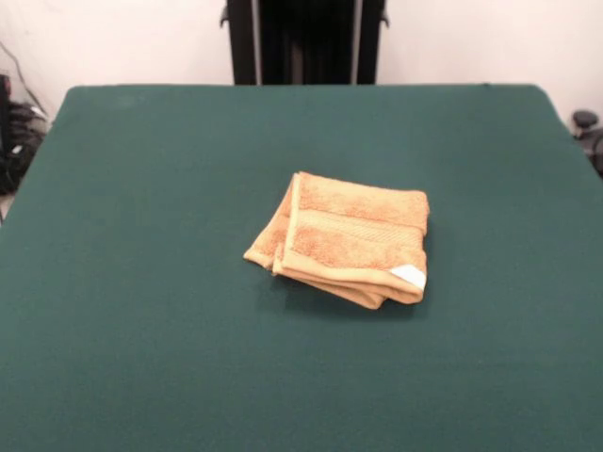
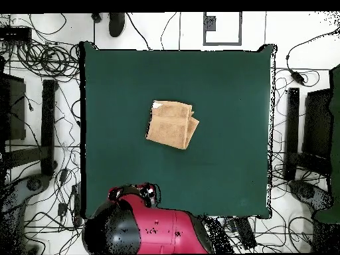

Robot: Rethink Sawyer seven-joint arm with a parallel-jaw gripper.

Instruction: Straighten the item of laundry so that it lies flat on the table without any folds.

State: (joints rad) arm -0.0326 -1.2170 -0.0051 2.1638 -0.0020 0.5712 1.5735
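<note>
The dark green surface [image 1: 141,358] fills the lower part of the front view, bare felt-like cloth running from the bottom edge up to the towel. The orange-tan towel [image 1: 349,240] lies a little right of the frame's centre, folded into a compact, roughly rectangular bundle of several layers. A woven border band runs across its top face, hemmed edges stack along the lower side, and a small white tag [image 1: 410,276] sits at the lower right corner. At the left end, the under layers stick out past the top one.

In the overhead view the same towel [image 2: 172,124] rests slightly above and just left of the middle of the surface [image 2: 226,179], well apart from every edge, with the tag at its upper left corner and the uneven layered edges on its right side.

The red and black arm [image 2: 149,229] shows at the bottom of the overhead view, reaching in over the lower left part of the surface, far from the towel. The end effector cannot be made out, so I cannot tell whether it is released or clenched.

Cables [image 2: 40,80] sprawl over the floor around the surface.
</note>
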